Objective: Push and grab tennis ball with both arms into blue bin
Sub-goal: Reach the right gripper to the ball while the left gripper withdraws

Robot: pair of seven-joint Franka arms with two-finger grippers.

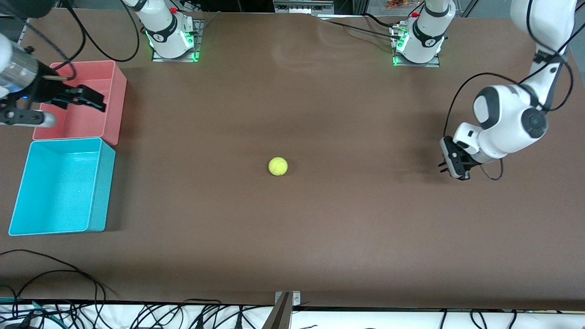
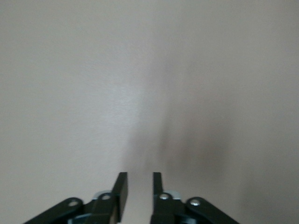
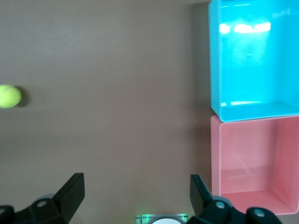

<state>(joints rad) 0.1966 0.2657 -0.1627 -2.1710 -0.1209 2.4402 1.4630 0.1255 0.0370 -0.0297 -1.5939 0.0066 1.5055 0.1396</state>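
1. Tennis ball (image 1: 278,166) sits alone mid-frame on the brown table (image 1: 320,219); it's round, so no long axis or heading
2. Blue bin (image 1: 101,192) lower left, long side running up-frame, touching the pink bin (image 1: 116,98)
3. Left gripper (image 1: 452,163) mid-right, fingers slightly parted, nothing between them
4. Right gripper (image 1: 84,98) over the pink bin, spread wide, empty

Front view looked down from high across the table (image 1: 320,114), facing both arm bases, taking in the whole top. Left wrist view pointed close at bare tabletop, sharing only that surface. Right wrist view looked down from higher, sharing the blue bin (image 3: 254,60), pink bin (image 3: 254,163) and tennis ball (image 3: 9,96) with the front view.
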